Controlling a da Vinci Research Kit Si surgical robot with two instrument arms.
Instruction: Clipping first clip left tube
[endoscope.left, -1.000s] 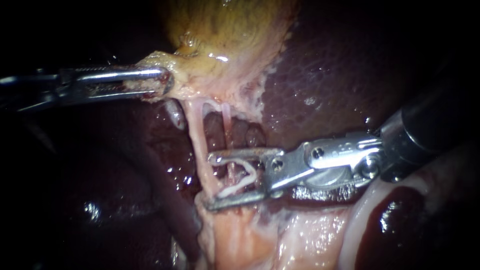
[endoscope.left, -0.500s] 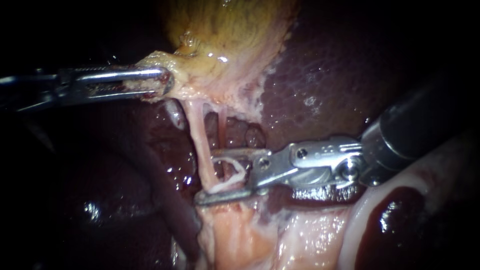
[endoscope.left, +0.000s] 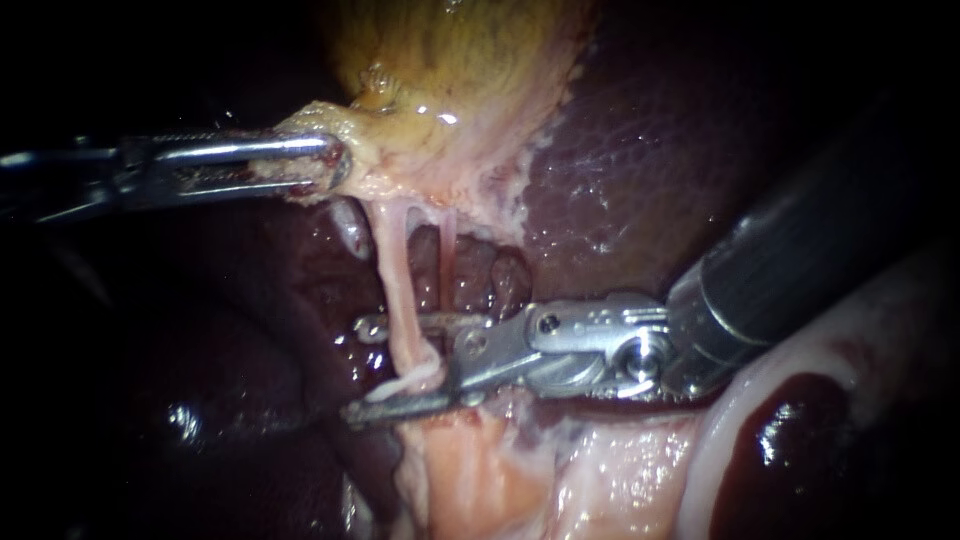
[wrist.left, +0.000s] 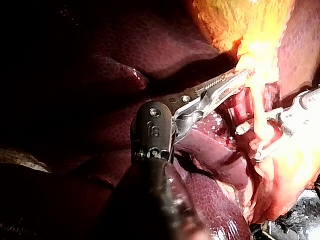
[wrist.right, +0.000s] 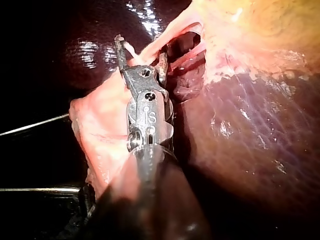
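The pale left tube runs down from the yellowish gallbladder; a thinner right tube lies beside it. My right instrument comes in from the right with its jaws open and astride the left tube, one jaw on each side. A white clip sits between them against the tube. My left instrument is shut on the gallbladder's lower edge and holds it to the left. In the left wrist view its jaws grip that edge. In the right wrist view the open jaws frame the tube.
Dark red liver fills the right and upper right behind the tubes. Pale pink fatty tissue lies under the right instrument's shaft. A dark piece of liver sits at the lower right.
My right instrument has slid left along the tissue, so its open jaws and the clip now reach past the left tube. The left instrument has held still.
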